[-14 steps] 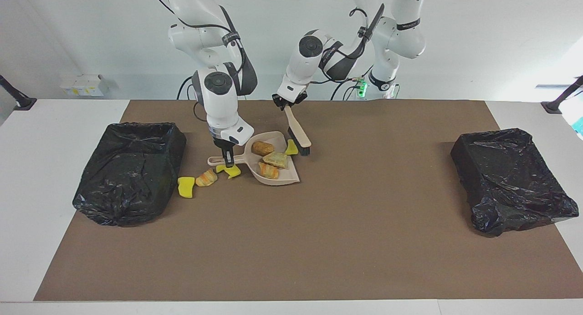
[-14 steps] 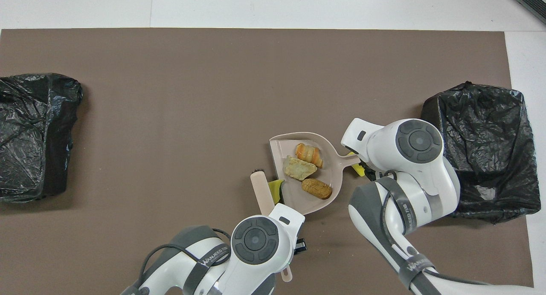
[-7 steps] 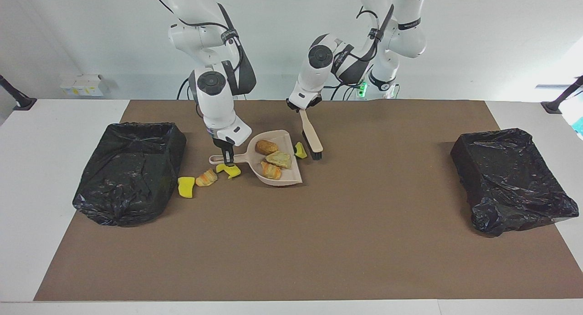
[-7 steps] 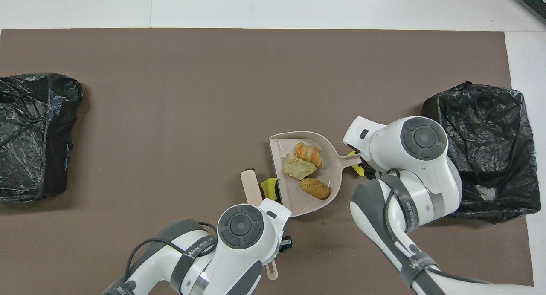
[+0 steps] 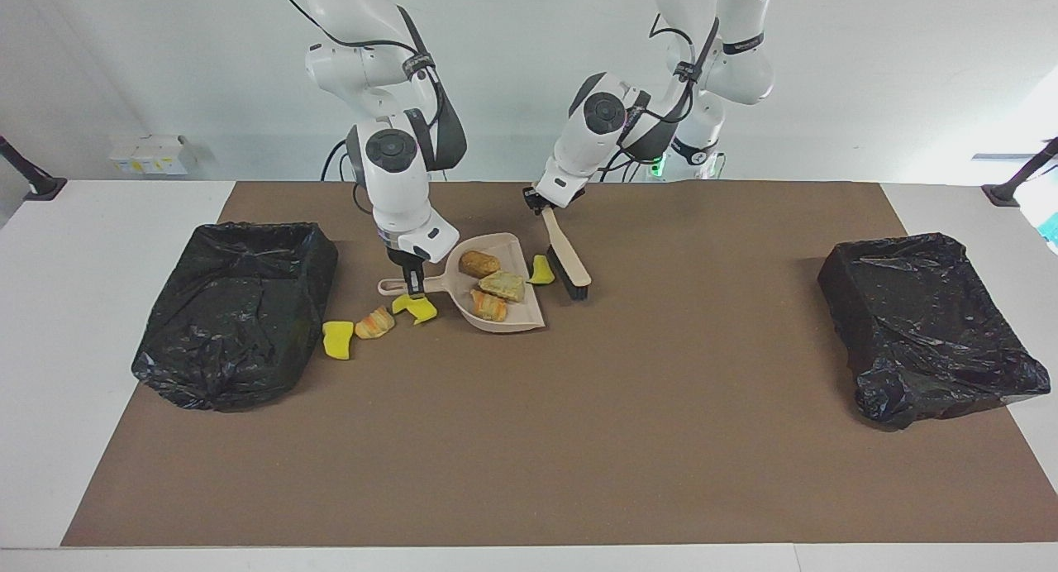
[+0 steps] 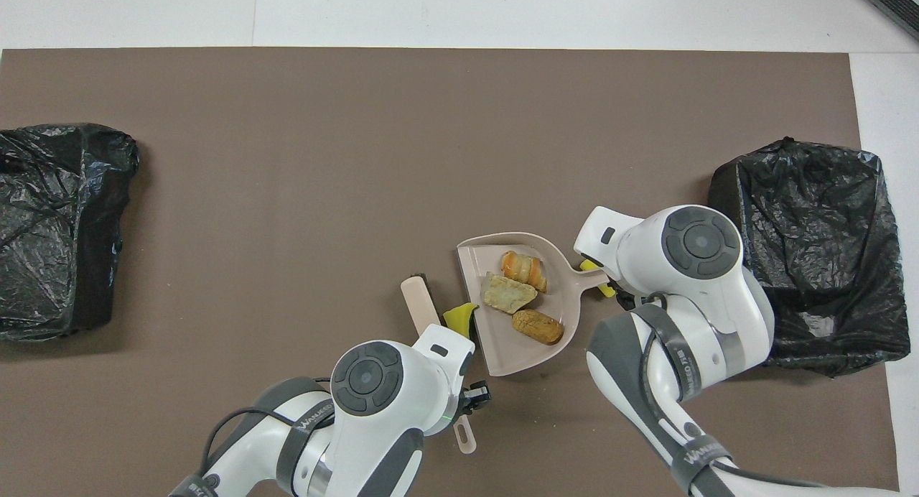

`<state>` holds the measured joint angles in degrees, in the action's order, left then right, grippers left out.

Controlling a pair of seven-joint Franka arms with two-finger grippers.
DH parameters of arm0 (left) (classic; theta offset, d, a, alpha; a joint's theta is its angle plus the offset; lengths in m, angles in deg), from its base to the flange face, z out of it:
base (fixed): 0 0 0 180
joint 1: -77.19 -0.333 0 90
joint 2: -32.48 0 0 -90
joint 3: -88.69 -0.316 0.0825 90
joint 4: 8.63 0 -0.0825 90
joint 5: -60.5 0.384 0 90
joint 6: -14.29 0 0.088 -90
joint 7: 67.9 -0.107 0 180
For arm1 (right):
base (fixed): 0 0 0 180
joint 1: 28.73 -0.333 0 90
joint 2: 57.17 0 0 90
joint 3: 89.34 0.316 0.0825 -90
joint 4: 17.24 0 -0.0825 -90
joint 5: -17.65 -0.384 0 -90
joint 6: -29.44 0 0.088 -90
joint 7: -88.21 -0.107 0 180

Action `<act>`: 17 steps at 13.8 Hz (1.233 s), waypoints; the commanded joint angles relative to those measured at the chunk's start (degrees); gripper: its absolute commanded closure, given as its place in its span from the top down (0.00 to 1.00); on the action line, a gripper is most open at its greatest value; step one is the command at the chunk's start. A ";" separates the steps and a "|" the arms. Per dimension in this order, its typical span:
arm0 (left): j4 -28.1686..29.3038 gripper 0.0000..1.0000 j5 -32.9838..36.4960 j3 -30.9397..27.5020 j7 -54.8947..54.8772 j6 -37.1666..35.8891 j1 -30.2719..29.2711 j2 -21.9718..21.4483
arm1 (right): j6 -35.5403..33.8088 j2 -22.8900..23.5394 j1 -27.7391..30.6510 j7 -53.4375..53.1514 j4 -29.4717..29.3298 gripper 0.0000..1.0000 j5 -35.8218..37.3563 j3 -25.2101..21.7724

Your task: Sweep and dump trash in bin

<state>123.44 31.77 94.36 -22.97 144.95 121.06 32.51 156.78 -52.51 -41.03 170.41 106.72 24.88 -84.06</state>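
My right gripper is shut on the handle of a beige dustpan lying on the brown mat. Three pieces of trash lie in the pan: a brown lump, a tan one and an orange one. My left gripper is shut on the handle of a beige brush whose black bristles touch the mat beside the pan. A yellow chunk sits between brush and pan. Beside the pan's handle lie a yellow piece, an orange bread lump and another yellow piece. In the overhead view both wrists hide their fingers.
A bin lined with a black bag stands at the right arm's end of the mat, close to the loose pieces. A second black-bagged bin stands at the left arm's end. White table edges frame the mat.
My left arm has swung the brush away from the pan toward the left arm's end of the table. The yellow chunk beside it shifted slightly. The dustpan stayed almost still in my right gripper.
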 commanded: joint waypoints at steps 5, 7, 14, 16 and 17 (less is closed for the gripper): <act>3.28 0.00 -3.26 0.30 -4.41 5.04 0.69 -1.17 | -0.95 -1.67 -3.08 -8.37 1.37 0.00 3.50 0.17; 3.89 0.00 -3.52 0.30 -6.42 5.04 0.69 -0.91 | -0.86 -1.59 -3.95 -10.74 1.19 0.00 3.50 0.25; -0.76 0.00 -11.61 1.88 -6.87 12.60 3.68 4.27 | -0.86 -1.50 -5.45 -16.63 0.67 0.00 3.23 0.52; -1.11 0.00 -11.61 1.97 -6.87 13.13 3.68 4.19 | -0.86 -1.50 -6.42 -18.83 0.49 0.00 2.62 0.52; -1.29 0.00 -11.70 2.06 -6.79 13.13 3.68 4.10 | -0.95 -1.41 -6.60 -19.36 0.14 0.00 2.62 0.52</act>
<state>123.33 21.64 96.34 -28.81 156.99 124.11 35.73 156.46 -52.87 -46.96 154.16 107.23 27.74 -83.92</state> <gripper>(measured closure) 0.740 0.687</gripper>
